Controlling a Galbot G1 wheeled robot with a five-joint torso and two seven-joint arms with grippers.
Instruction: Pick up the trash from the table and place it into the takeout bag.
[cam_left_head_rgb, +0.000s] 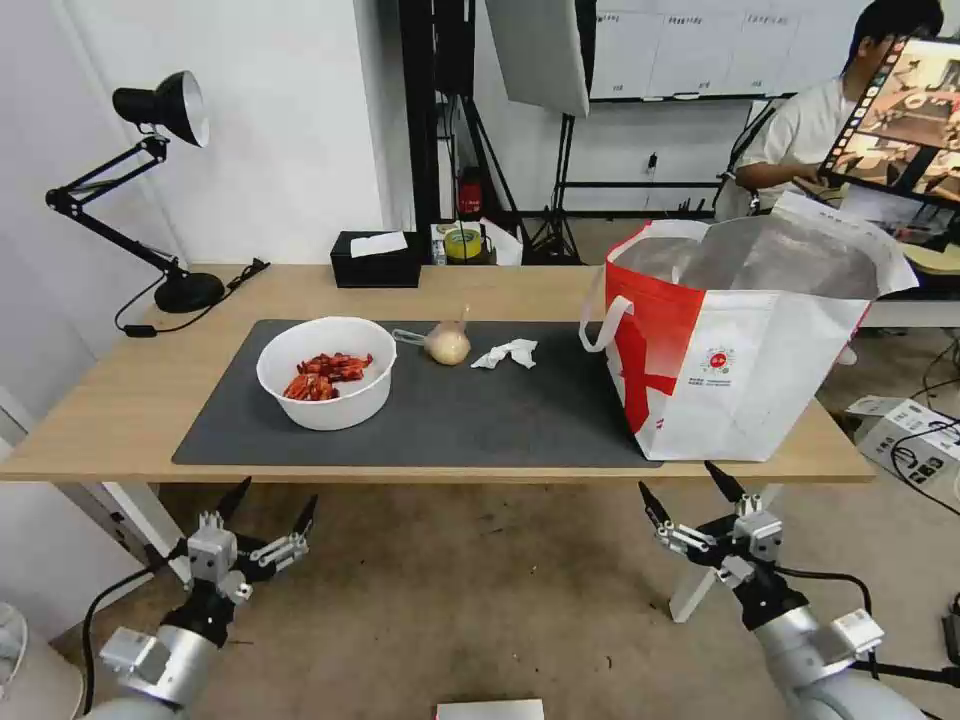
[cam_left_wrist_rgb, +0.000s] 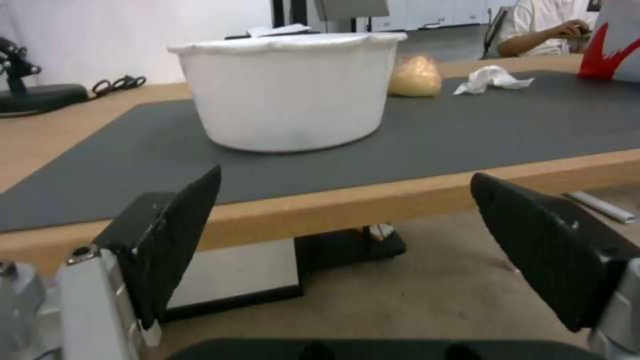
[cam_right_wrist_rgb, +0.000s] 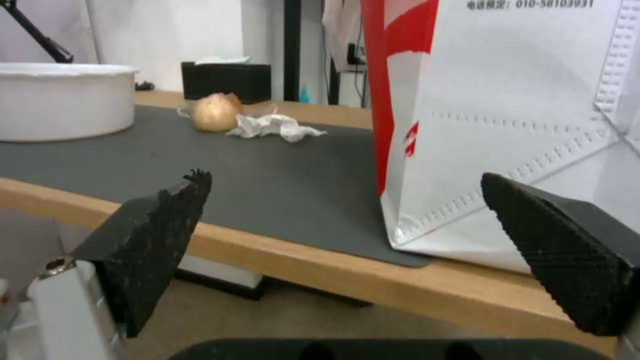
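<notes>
Table (cam_left_head_rgb: 120, 410), crayfish bowl (cam_left_head_rgb: 326, 372), shells head-view only

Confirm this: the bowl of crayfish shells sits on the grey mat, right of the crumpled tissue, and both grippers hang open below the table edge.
Wrong side. In the head view the bowl sits on the grey mat left of the crumpled tissue. The left gripper and right gripper do hang open below the table edge.
</notes>
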